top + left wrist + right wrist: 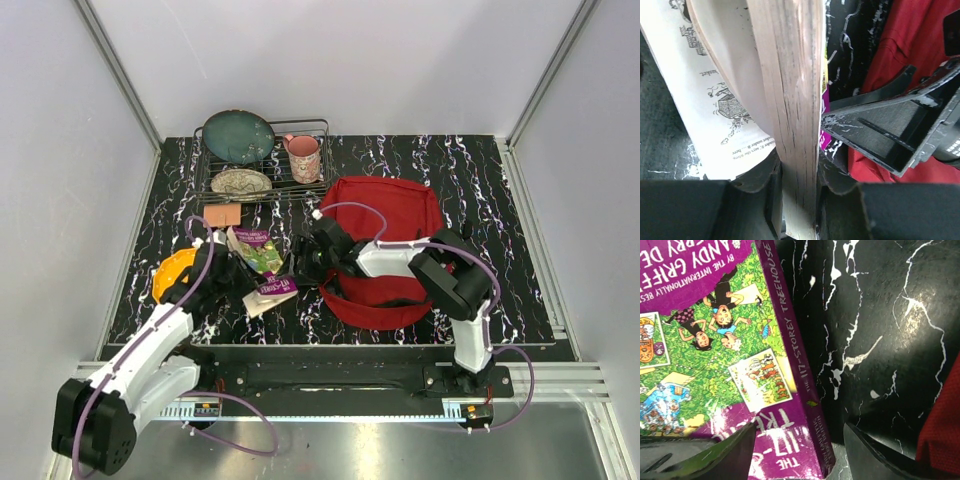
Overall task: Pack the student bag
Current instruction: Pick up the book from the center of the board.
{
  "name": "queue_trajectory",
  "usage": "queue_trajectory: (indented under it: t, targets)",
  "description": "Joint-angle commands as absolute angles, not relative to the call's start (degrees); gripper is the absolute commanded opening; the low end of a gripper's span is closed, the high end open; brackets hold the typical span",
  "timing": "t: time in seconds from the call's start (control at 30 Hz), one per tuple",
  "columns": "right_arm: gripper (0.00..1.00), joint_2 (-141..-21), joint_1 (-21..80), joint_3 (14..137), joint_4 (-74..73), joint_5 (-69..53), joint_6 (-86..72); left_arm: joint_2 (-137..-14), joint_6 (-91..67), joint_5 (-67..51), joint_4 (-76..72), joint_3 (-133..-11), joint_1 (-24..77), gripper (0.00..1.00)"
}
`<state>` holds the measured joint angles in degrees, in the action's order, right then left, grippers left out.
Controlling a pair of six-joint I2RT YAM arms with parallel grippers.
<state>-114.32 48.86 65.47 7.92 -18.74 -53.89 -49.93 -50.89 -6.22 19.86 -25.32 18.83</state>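
Left fingers (747,197) clamped on paperback book (790,100), right fingers (875,455) apart astride its spine, near student bag (385,200).

Bright, even overhead light, soft shadows. Left wrist view: the white page of the book (790,100) glares. Right wrist view: sheen on the tabletop (875,365), student bag (942,435) blurred at the right edge.

A robotics lab test cell rather than a lived-in room. Blank white panels (350,60) close in three sides, held by aluminium framing (120,75). Two robot arms, the left arm (150,345) and the right arm (470,320), are bolted to a metal rail (330,378) at the near edge of a black marble-patterned tabletop (480,190), with purple cables (255,415) trailing. The household things sit like props: a wire dish rack (326,150) with a green plate (238,136) and pink mug (304,157), a paperback book (262,250), the student bag (385,210).
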Motion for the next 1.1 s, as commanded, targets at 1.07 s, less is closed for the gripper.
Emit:
queue_trajectory:
  t: [1.07]
  targets:
    - [0.56,-69.44,44.74,41.58,25.40,-21.36,-59.68,-53.87,-47.99,-39.55,-9.67,-43.95,30.23,0.00]
